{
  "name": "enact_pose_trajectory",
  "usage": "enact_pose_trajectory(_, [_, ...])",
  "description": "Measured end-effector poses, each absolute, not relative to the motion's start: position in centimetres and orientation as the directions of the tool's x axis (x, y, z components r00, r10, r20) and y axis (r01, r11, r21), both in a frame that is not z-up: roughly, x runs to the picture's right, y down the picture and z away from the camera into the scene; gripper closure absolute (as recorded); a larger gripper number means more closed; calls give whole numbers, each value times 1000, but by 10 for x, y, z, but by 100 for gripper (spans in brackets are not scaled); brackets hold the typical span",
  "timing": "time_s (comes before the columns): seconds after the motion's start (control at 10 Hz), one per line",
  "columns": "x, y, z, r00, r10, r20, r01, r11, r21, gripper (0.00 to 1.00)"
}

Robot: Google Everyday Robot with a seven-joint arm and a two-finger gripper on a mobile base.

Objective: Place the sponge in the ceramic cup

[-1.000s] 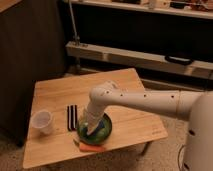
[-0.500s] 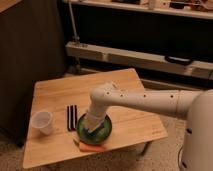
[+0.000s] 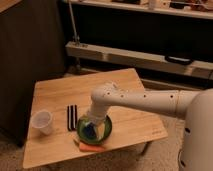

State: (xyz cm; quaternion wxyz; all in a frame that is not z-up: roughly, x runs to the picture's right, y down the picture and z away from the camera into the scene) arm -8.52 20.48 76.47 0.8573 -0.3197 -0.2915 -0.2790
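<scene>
Gripper (image 3: 90, 128) barely shifted: down in green bowl (image 3: 107, 131) by front edge, at sponge (image 3: 90, 133), grip unreadable; ceramic cup (image 3: 42, 121) lies off toward left edge

One tool (image 3: 89, 125) over one bowl (image 3: 107, 131), one sponge (image 3: 90, 132), one cup (image 3: 42, 121), one orange stick (image 3: 91, 148)

1. The table (image 3: 127, 82) is light brown wood.
2. The bowl (image 3: 106, 131) near the front edge is green.
3. The sponge (image 3: 90, 132) showing inside it is blue.
4. The cup (image 3: 42, 121) by the left edge is pale white.
5. The stick (image 3: 91, 147) is orange.
6. The strips (image 3: 72, 116) are black.
7. The arm (image 3: 145, 100) is white; its jaws are down in the bowl.
</scene>
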Motion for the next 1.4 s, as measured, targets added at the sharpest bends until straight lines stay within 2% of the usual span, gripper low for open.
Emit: enact_pose_trajectory(1.4, [-93,226,788,688,-314,655,671,619,-408,21])
